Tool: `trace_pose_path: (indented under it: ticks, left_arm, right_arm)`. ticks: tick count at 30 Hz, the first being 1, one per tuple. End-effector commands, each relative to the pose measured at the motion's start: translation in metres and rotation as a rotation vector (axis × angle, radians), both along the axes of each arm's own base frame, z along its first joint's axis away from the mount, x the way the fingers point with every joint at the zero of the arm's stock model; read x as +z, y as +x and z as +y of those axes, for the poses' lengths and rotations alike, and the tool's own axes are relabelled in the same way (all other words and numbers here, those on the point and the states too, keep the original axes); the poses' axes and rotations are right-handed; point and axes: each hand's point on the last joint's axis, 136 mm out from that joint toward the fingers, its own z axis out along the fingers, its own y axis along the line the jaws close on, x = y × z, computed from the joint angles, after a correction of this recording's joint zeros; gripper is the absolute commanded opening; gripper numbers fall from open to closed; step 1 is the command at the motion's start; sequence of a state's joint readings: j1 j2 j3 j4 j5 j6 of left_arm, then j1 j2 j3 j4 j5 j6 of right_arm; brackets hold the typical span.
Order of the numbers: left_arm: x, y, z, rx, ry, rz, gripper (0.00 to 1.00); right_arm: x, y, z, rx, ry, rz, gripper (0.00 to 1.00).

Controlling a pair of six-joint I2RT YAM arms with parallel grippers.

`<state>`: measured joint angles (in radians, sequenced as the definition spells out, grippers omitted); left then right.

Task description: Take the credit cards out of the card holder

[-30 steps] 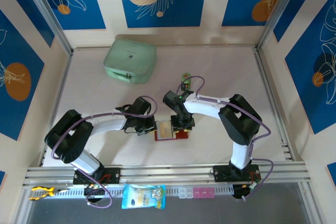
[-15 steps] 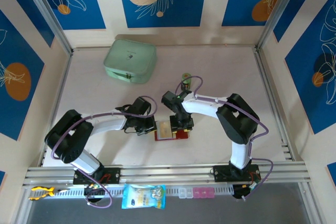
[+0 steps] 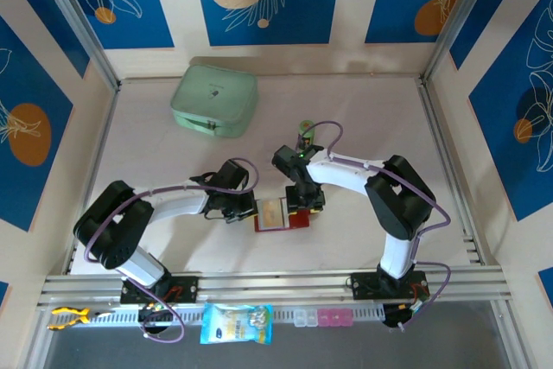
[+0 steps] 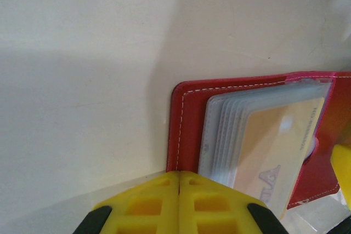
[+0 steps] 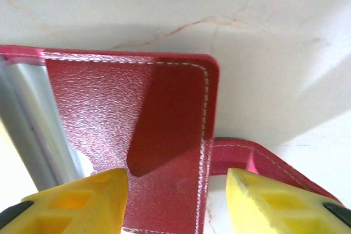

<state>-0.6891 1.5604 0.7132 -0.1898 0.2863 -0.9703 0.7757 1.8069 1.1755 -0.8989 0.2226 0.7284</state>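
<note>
The dark-red card holder [image 3: 297,221] lies open on the table between both arms. Its clear sleeves [image 4: 219,130] are fanned out, with a tan credit card [image 4: 277,146] inside the top one. My left gripper [image 4: 180,182] is shut, its yellow tips touching the holder's left edge [image 4: 186,119]. My right gripper [image 5: 175,190] is open just above the holder's right flap [image 5: 137,108]. One finger is over the flap and the other is over the strap tab [image 5: 247,154]. Nothing is held in either gripper.
A mint-green zip case [image 3: 214,101] sits at the back left. A small green can [image 3: 305,131] stands just behind the right wrist. On the front rail lie a blue packet [image 3: 236,323] and small pill boxes [image 3: 324,317].
My right gripper's fingers have spread wider over the holder's right flap, and the right wrist has shifted slightly to the right. The left arm and the holder have not moved.
</note>
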Motion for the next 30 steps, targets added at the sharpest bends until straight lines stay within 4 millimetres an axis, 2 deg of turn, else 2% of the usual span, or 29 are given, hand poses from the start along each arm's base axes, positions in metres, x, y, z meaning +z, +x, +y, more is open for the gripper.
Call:
trace_pose_path:
  ticks: [1,8,23,30]
  left_arm:
    - [-0.018,-0.013,0.022,0.023,0.087,0.064,0.05]
    - [-0.016,-0.013,0.021,0.020,0.085,0.061,0.05]
    - [-0.017,-0.013,0.022,0.022,0.088,0.061,0.05]
    - [-0.014,-0.012,0.022,0.023,0.085,0.057,0.05]
  right_arm:
    - [0.005,-0.004,-0.014,0.004,-0.042,0.006,0.54]
    - [-0.004,-0.004,-0.022,0.007,-0.063,0.025,0.63]
    - [-0.035,-0.016,-0.024,-0.015,0.005,0.095,0.72]
    - [-0.047,-0.023,-0.027,-0.037,0.023,0.124,0.72]
